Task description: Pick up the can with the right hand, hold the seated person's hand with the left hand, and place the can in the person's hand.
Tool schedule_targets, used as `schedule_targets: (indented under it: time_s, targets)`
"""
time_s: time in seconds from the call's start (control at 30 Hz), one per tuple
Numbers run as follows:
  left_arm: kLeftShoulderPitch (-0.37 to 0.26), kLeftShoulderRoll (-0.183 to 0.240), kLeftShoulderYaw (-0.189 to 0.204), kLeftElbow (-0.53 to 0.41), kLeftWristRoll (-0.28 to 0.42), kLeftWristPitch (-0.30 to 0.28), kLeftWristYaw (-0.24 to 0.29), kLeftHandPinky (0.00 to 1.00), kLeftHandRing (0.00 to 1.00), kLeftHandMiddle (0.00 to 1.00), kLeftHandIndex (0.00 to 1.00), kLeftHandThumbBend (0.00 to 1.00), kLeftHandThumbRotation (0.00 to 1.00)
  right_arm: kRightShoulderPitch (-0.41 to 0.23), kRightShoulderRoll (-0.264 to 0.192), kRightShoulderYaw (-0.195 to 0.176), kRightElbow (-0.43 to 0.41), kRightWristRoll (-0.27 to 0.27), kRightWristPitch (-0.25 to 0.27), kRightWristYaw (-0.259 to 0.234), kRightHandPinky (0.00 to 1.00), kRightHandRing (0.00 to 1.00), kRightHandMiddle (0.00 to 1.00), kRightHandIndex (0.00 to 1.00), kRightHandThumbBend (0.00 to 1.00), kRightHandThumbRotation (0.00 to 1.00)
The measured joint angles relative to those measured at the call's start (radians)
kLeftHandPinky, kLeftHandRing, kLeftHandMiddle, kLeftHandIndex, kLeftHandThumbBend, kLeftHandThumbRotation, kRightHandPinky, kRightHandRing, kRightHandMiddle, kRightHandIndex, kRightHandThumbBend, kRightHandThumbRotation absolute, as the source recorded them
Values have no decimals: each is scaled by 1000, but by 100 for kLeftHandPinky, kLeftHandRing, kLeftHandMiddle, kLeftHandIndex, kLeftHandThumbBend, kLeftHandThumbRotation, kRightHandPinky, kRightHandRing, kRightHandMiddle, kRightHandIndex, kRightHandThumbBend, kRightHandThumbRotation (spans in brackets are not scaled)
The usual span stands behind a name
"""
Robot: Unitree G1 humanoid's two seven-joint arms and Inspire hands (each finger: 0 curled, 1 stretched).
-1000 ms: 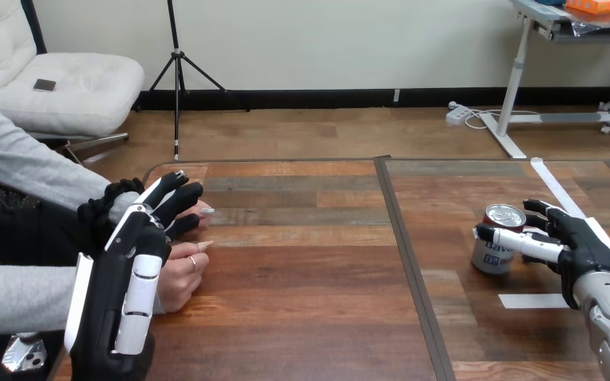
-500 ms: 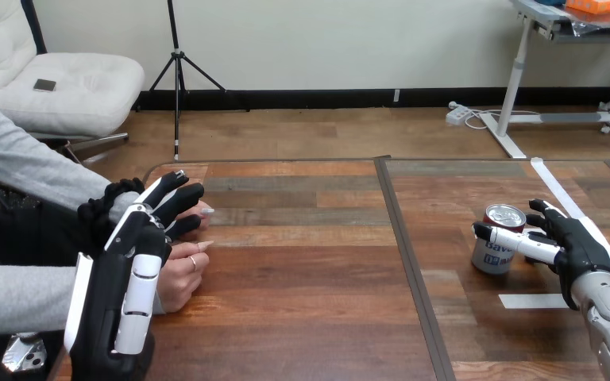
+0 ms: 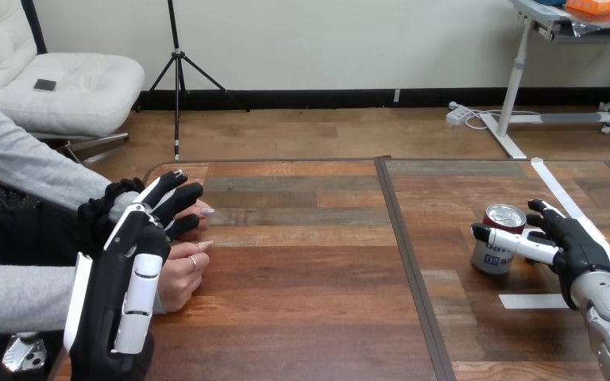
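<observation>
A short can (image 3: 498,240) with a red top and a white and blue label stands upright on the right half of the wooden table (image 3: 310,294). My right hand (image 3: 576,248) is at its right side, open. The thumb lies straight across the can's front and the fingers reach past its far right side. My left hand (image 3: 137,242) is raised at the left with straight fingers, open, over the person's two hands. The person's nearer hand (image 3: 181,272) rests loosely curled on the table just right of my palm. Their farther hand (image 3: 200,211) peeks out beyond my fingertips.
A dark seam (image 3: 407,246) runs down the table between the two halves. A white tape strip (image 3: 529,301) lies near my right wrist, and a long diagonal one (image 3: 562,197) lies behind the can. The table's left edge is under the person's forearms.
My right hand has crept slightly left, closer round the can. The left hand and the person's hands have stayed put.
</observation>
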Motion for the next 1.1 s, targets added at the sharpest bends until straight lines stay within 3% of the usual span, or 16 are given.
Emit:
schedule_targets:
  time_s: [0.27, 0.73, 1.1]
  targets:
    - [0, 0, 0, 0, -1, 0, -2, 80, 85, 80, 83, 63, 95, -2, -1, 4, 0, -3, 1, 0, 78, 93, 94, 95, 100, 25]
    - [0, 0, 0, 0, -5, 0, -8, 79, 84, 80, 83, 61, 94, -5, -4, 9, 0, -7, 4, 1, 84, 92, 93, 93, 100, 18]
    - [0, 0, 0, 0, -5, 1, -9, 81, 85, 81, 82, 58, 92, -7, -4, 11, 0, -4, 13, 0, 86, 90, 89, 89, 100, 7]
